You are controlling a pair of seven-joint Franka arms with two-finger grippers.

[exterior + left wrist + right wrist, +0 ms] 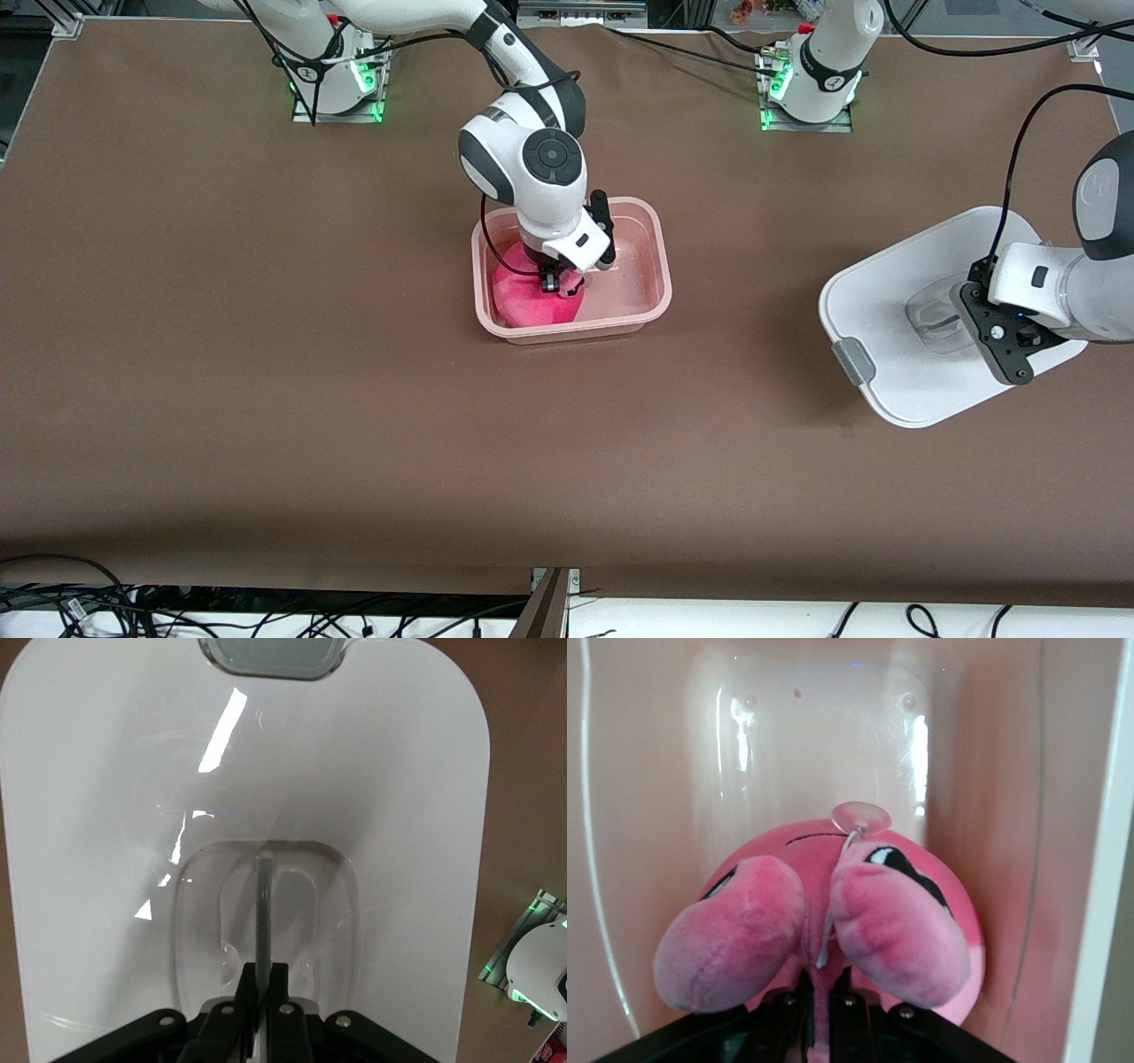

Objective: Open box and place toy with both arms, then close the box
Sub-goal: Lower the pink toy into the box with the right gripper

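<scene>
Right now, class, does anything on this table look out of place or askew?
Nothing is spilled or damaged. The white lid is off the pink tub, tilted toward the left arm's end of the table, held by its handle in the left hand. The right hand grips the plush toy in the tub.

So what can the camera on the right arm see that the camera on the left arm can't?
Only the right wrist view shows the pink toy down inside the pale pink tub, with the right gripper shut on it and a clear suction cup on top. Only the left wrist view shows the white lid, its grey clip, and the left gripper shut on the clear handle. Both show black fingers pinching something.
</scene>
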